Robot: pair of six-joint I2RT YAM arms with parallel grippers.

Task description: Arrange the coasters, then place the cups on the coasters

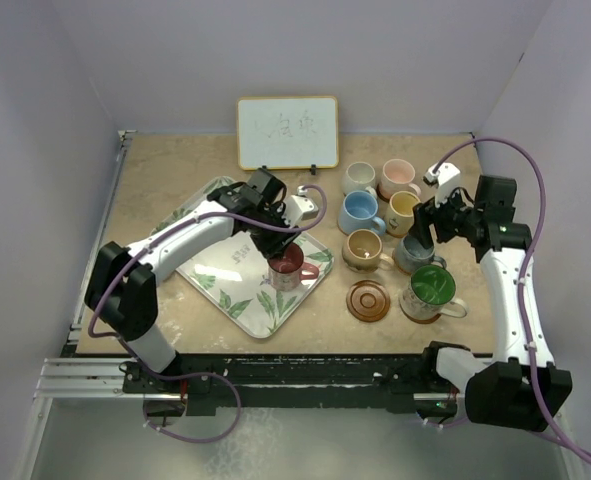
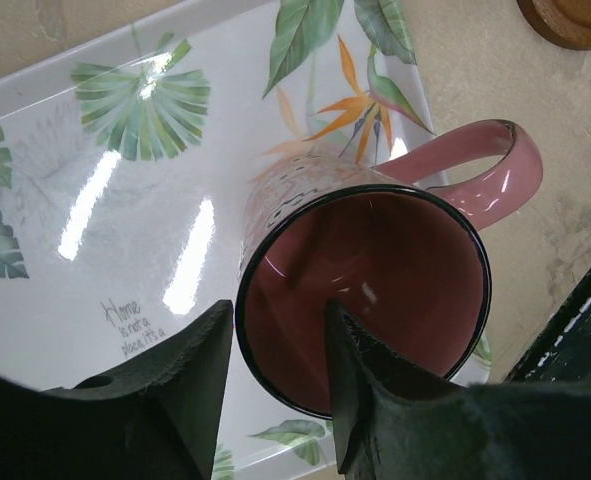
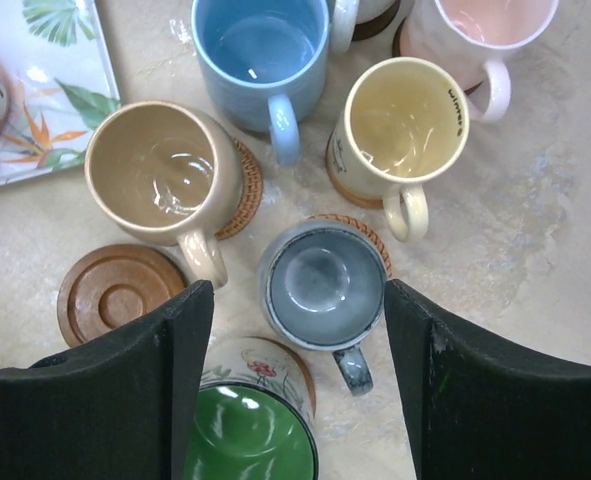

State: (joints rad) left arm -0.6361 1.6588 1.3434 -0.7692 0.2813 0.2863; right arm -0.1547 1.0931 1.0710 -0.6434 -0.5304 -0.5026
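On the leaf-patterned tray (image 1: 225, 285) stands a red cup (image 1: 287, 266), tilted in the left wrist view (image 2: 375, 270). My left gripper (image 2: 277, 312) is open and straddles its rim, one finger inside and one outside, with a gap to the wall. My right gripper (image 3: 297, 290) hangs open above the dark grey-blue cup (image 3: 320, 285), which sits on a coaster, and touches nothing. The tan (image 3: 160, 175), light blue (image 3: 260, 50), yellow (image 3: 400, 120), pink (image 3: 480, 30) and green (image 3: 250, 435) cups stand on coasters. One coaster (image 3: 110, 290) lies bare.
A small whiteboard (image 1: 287, 132) stands at the back of the table. An off-white cup (image 1: 359, 177) stands at the back of the cup group. The tray's right corner lies close to the bare coaster (image 1: 368, 300).
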